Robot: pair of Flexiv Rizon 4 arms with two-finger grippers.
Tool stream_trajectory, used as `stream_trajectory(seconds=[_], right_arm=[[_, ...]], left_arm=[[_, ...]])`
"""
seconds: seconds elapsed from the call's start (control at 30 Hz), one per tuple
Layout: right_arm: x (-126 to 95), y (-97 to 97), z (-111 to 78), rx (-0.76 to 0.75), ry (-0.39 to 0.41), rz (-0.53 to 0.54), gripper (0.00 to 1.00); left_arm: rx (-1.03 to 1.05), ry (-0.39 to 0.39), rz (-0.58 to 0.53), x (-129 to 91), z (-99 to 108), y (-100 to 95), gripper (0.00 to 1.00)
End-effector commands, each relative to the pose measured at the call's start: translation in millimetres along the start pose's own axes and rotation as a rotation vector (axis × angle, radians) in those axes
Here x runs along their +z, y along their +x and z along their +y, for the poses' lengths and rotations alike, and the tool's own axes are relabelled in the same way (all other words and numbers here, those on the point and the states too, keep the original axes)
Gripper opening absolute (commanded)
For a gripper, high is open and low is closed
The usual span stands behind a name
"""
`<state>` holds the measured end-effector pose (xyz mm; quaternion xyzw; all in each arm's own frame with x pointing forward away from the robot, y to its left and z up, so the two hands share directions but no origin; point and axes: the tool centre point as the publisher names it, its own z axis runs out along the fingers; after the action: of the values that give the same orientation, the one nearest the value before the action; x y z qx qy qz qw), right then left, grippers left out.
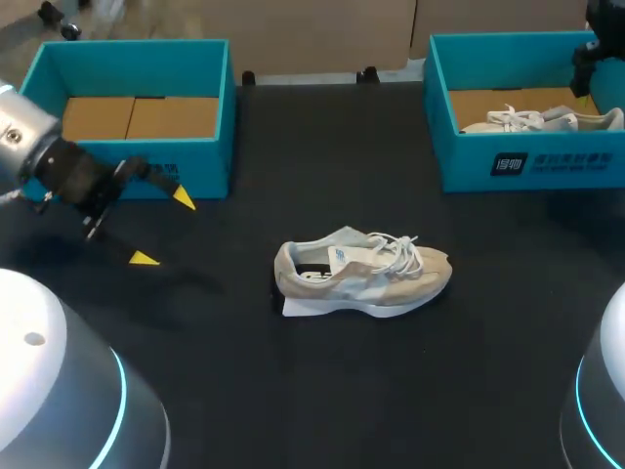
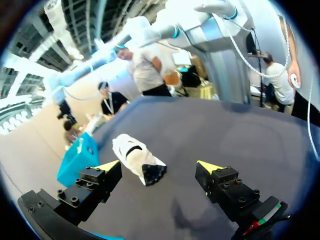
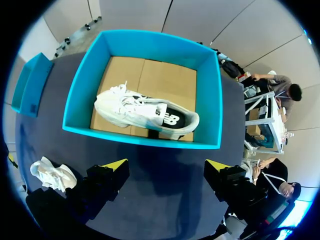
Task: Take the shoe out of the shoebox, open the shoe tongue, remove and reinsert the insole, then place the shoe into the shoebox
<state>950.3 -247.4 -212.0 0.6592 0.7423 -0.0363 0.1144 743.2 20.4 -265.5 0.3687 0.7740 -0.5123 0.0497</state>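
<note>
1. The left gripper (image 1: 164,229) is seen open with nothing held. Its fingers are spread wide above the table (image 1: 293,391), just in front of the left box (image 1: 127,166).
2. The right gripper (image 3: 166,165) is also open and unloaded. It hangs above the near wall of the right box (image 3: 142,136), in which a second shoe (image 3: 145,112) lies on the cardboard floor.
3. The shoe (image 1: 361,278) is already out of the boxes. It stands on its sole at the table's middle, heel toward the left arm and toe toward the right, well apart from both grippers.
4. The shoe is judged light, with a soft upper that would fold under a pinch and a stiffer sole and heel.
5. The heel or the sides of the sole are judged the firmest places to hold it steady.
6. The tongue would best be pinched at its top edge behind the laces, which lie loose and could snag a finger.
7. The insole is expected to be thin and floppy, so it would best be taken at its heel end.
8. Open table lies on every side of the shoe, so either arm can approach it.
9. The boxes' walls stand high at the back, so the shoe would have to be lifted over a rim to be put back.
</note>
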Motion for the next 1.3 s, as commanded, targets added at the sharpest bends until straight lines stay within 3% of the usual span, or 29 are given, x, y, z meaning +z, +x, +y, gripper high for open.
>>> stream_trajectory(seconds=[0.03,0.4,0.5,0.7,0.83,1.0,1.3], right_arm=[[0.1,0.0,-0.4,0.0,0.0,-0.001,1.0],[0.1,0.0,-0.4,0.0,0.0,-0.001,1.0],[0.1,0.0,-0.4,0.0,0.0,-0.001,1.0],[0.1,0.0,-0.4,0.0,0.0,-0.001,1.0],[0.1,0.0,-0.4,0.0,0.0,-0.001,1.0],[0.1,0.0,-0.4,0.0,0.0,-0.001,1.0],[0.1,0.0,-0.4,0.0,0.0,-0.001,1.0]], left_arm=[[0.003,0.05,-0.163,0.9,6.2,6.6,1.0],[0.003,0.05,-0.163,0.9,6.2,6.6,1.0],[-0.148,0.052,-0.246,-0.9,-0.4,14.1,1.0],[-0.305,0.07,-0.286,5.5,-0.5,30.7,1.0],[-0.419,0.049,-0.339,6.4,9.4,39.9,1.0],[-0.494,0.102,-0.392,5.2,18.9,44.3,1.0],[-0.561,0.078,-0.391,14.8,47.1,55.1,1.0]])
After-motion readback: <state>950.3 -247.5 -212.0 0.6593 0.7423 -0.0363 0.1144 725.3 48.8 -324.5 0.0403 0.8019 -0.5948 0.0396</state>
